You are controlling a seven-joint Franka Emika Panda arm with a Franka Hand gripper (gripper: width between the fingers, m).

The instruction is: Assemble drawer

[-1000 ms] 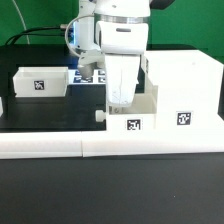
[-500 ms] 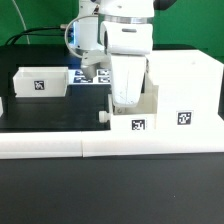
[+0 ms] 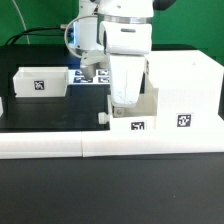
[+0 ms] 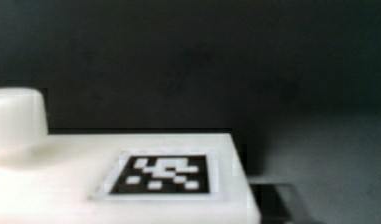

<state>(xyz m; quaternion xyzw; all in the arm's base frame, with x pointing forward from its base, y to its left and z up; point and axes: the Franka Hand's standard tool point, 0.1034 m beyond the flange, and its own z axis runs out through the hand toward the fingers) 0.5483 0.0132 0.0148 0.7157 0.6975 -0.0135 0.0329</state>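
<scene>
In the exterior view my gripper (image 3: 122, 100) reaches down into a small white tray (image 3: 138, 125) with a tag on its front and a knob (image 3: 101, 115) on its side. The fingers stand close together on the tray's wall. This tray sits against the tall white casing (image 3: 185, 85), at the casing's side toward the exterior view's left. A second tagged tray (image 3: 40, 83) rests at the exterior view's left, apart from the gripper. The wrist view shows the held tray's tagged face (image 4: 169, 172) and its knob (image 4: 13, 120); my fingers do not show there.
A long low white border bar (image 3: 60, 148) runs along the front of the black table. The marker board (image 3: 92, 76) lies behind the gripper, next to the second tray. The arm's body hides part of the casing's open side.
The gripper and the tray in it have shifted a little toward the exterior view's right, closer against the casing. In the last half second nothing moved further.
</scene>
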